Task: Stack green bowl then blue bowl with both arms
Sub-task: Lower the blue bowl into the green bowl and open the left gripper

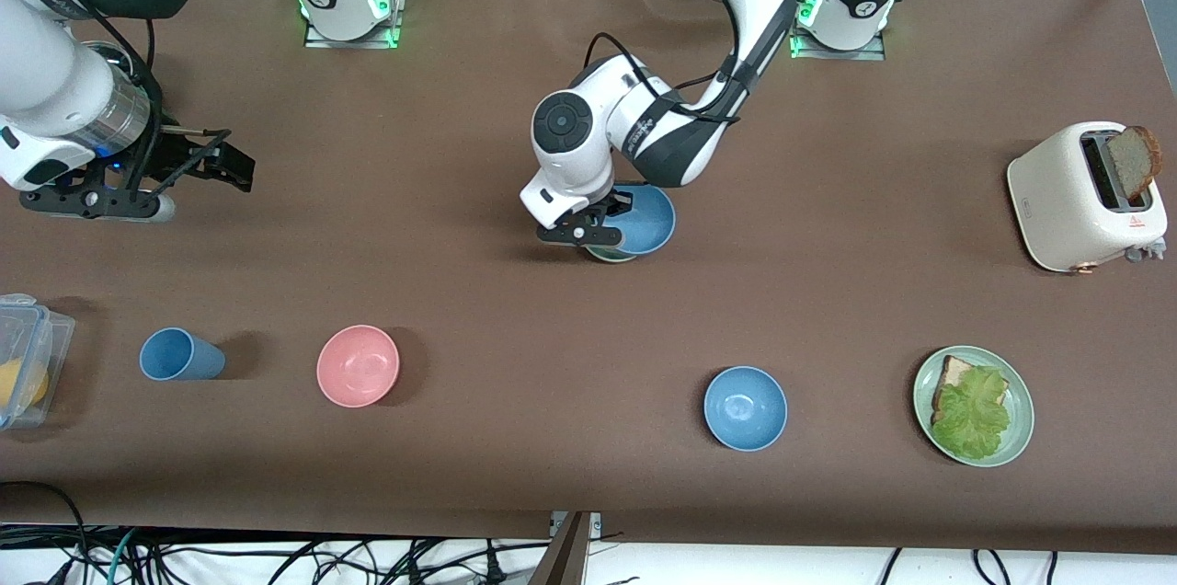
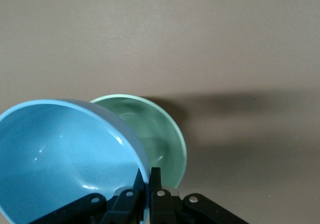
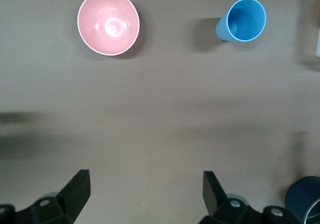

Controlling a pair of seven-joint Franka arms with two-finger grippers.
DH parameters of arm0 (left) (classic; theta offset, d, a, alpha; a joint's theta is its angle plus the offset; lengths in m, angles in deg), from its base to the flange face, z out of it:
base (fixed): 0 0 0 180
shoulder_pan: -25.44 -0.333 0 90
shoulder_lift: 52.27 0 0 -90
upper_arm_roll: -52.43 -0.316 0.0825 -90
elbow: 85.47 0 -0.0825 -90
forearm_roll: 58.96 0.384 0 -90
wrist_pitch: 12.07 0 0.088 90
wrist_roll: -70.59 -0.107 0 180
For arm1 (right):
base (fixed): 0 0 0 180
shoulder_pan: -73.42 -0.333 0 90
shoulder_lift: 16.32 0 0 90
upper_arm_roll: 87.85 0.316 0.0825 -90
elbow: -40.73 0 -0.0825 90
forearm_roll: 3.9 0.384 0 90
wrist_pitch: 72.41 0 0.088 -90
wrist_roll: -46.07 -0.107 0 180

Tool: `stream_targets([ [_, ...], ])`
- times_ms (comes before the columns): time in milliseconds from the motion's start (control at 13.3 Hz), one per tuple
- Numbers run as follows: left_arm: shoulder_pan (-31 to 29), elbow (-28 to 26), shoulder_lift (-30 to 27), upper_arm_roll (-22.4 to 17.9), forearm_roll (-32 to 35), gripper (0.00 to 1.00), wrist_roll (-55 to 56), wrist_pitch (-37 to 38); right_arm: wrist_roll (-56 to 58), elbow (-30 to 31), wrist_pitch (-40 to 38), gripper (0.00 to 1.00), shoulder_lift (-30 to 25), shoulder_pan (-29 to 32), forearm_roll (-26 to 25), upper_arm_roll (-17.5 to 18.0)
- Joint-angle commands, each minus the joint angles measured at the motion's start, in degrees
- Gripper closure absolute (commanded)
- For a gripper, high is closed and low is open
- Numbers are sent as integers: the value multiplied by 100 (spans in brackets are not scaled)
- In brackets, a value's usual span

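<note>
My left gripper (image 1: 602, 222) is shut on the rim of a blue bowl (image 1: 646, 219) and holds it tilted just over the green bowl (image 1: 609, 254), which sits on the table in the middle. In the left wrist view the blue bowl (image 2: 65, 154) overlaps the green bowl (image 2: 157, 134), and my fingers (image 2: 155, 180) pinch the blue rim. A second blue bowl (image 1: 745, 407) sits nearer the front camera. My right gripper (image 1: 216, 164) is open and empty, waiting over bare table at the right arm's end; it also shows in the right wrist view (image 3: 145, 186).
A pink bowl (image 1: 358, 365) and a blue cup (image 1: 177, 355) lie toward the right arm's end, beside a clear plastic box (image 1: 28, 355). A green plate (image 1: 1016, 419) with bread and lettuce and a white toaster (image 1: 1067, 199) stand toward the left arm's end.
</note>
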Motion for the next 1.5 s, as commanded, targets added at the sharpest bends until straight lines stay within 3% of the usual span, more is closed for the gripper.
stream_targets([
  [0,155,437,315,-82,52,100,146,139,52,56,75,1,-31,62,-71,29],
  [375,200,437,350,-82,52,100,295,104,61,56,75,1,-31,62,-71,29],
  [525,200,437,350,-82,43,90,322,95,52,56,66,1,-31,62,-71,29],
  [600,200,437,350,-82,43,78,322,95,52,56,75,1,-31,53,-71,38],
  [750,200,437,350,-82,43,64,322,86,52,83,145,1,-22,53,-71,29],
  [825,200,437,350,-82,43,38,322,86,52,118,180,1,-22,53,-71,29],
  [900,191,437,342,-82,43,1,339,86,52,127,189,1,-22,53,-71,38],
  [1425,-326,464,-386,-161,-352,0,226,270,52,92,198,1,-128,53,-44,38],
])
